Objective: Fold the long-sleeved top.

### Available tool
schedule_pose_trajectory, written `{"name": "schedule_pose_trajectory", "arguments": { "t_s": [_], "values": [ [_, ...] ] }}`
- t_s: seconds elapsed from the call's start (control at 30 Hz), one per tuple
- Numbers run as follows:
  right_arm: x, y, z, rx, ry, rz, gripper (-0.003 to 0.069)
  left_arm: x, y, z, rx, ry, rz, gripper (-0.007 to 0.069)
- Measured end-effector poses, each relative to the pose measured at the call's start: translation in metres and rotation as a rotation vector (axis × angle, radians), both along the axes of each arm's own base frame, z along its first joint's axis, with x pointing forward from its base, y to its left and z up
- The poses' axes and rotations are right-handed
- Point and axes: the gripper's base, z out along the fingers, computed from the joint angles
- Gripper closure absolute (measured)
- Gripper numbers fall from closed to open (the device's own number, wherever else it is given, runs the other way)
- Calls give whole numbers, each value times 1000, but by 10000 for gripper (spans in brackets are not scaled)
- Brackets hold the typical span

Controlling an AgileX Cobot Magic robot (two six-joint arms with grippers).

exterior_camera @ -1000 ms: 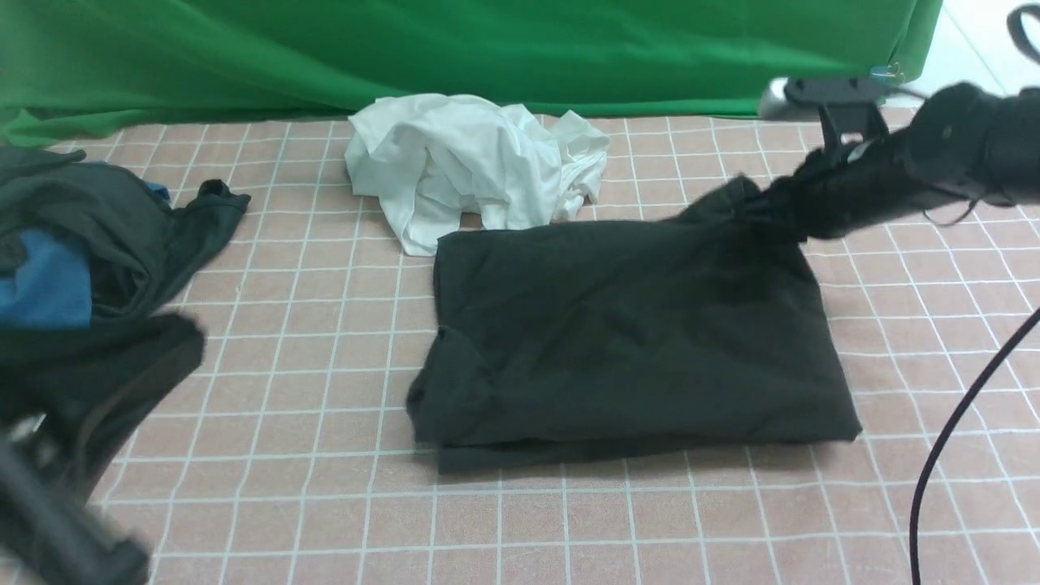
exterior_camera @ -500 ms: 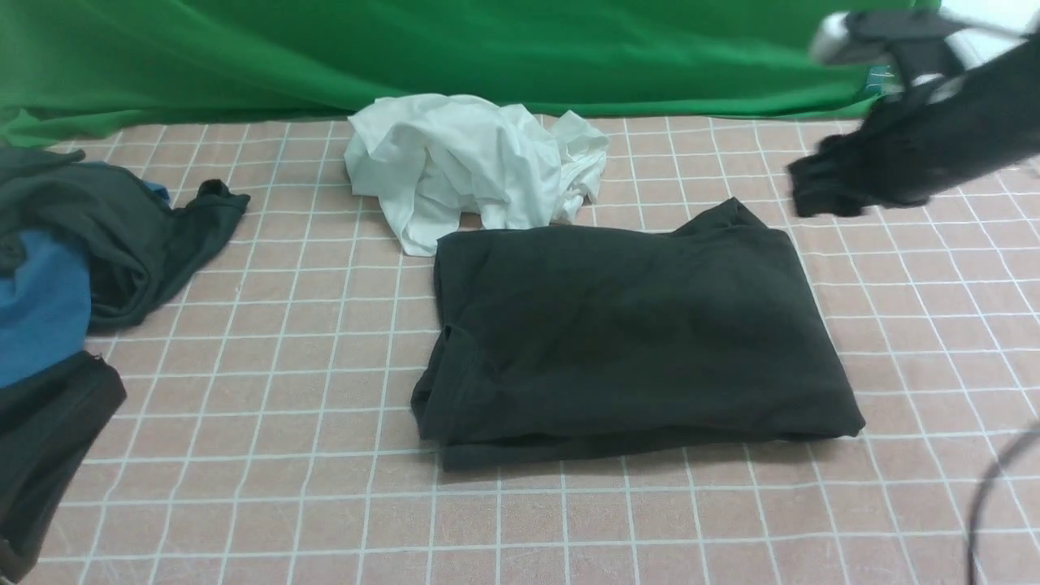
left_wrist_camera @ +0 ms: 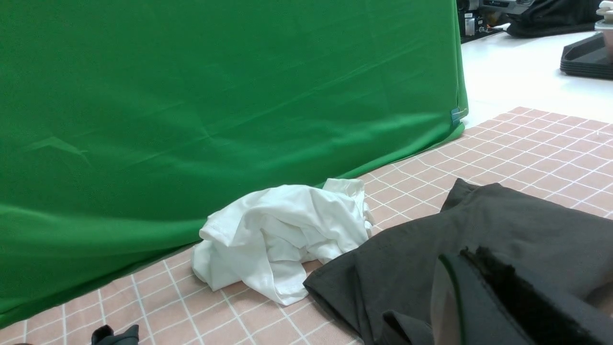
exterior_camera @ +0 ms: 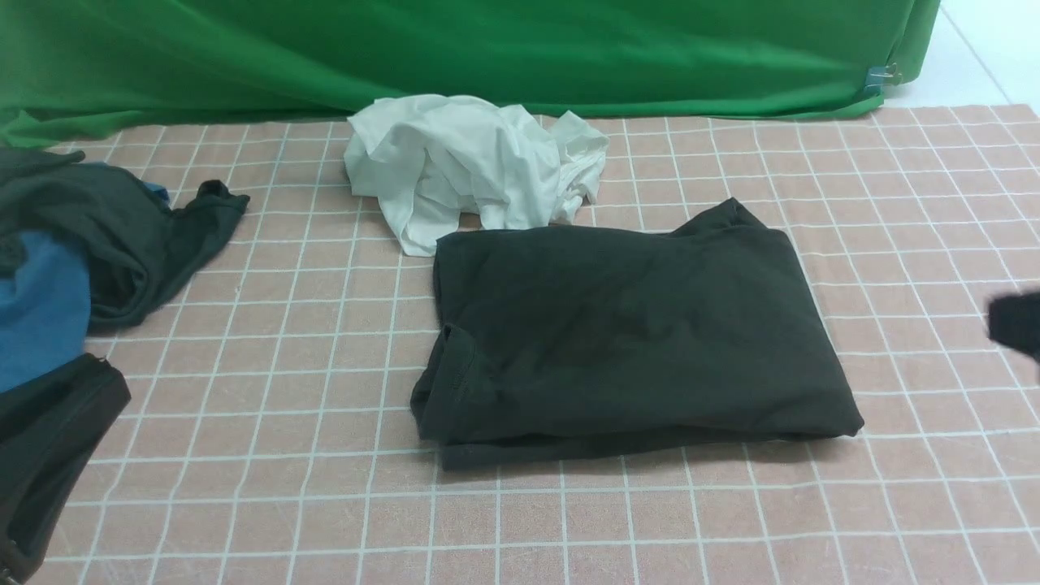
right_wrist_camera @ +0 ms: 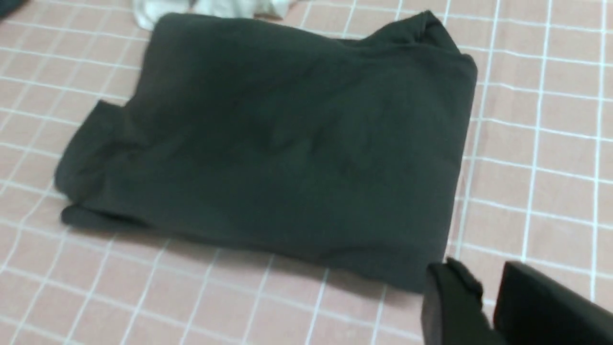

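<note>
The green backdrop (exterior_camera: 455,57) fills the top of the front view, and below it the checked pink cloth (exterior_camera: 268,504) covers the whole work surface. In the centre of the frame lies the long-sleeved top (exterior_camera: 626,333), folded into a compact dark rectangle, with one stitched edge showing at its lower left corner and a small peak of fabric at its upper right. Just above it, touching its upper left corner, is a crumpled white garment (exterior_camera: 471,162). At the left edge there is a pile with a blue shirt (exterior_camera: 41,309) and a dark greenish-grey garment (exterior_camera: 138,227).

The right gripper (right_wrist_camera: 493,297) is apart from the top, near its lower right corner, with the jaws only a little open and nothing between them. The left gripper (left_wrist_camera: 474,268) looks closed and holds nothing.

I think the fold is nearly finished. The risk is that an arm passing low catches the raised peak or the loose lower layers and opens the fold again.

A black tray and a pale container are in view at the upper right of the left wrist picture.
</note>
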Motion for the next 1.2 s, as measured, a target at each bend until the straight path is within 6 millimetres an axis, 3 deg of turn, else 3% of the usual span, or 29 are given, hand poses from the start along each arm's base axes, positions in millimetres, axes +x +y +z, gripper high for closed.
{"name": "schedule_pose_trajectory", "arguments": {
  "t_s": [0.07, 0.13, 0.27, 0.77, 0.93, 1.2],
  "values": [
    [-13, -2, -2, 5, -40, -4, 489, 0, 0, 0, 0, 0, 0, 605],
    [-23, -4, -7, 13, -97, -19, 550, 0, 0, 0, 0, 0, 0, 605],
    [-25, -7, -14, 22, -163, -47, 622, 0, 0, 0, 0, 0, 0, 605],
    [-25, -8, -18, 4, -175, -54, 585, 0, 0, 0, 0, 0, 0, 605],
    [-34, -16, -25, -93, -369, -55, 627, 0, 0, 0, 0, 0, 0, 605],
    [-74, -31, -107, -131, -591, -180, 629, 0, 0, 0, 0, 0, 0, 605]
  ]
}}
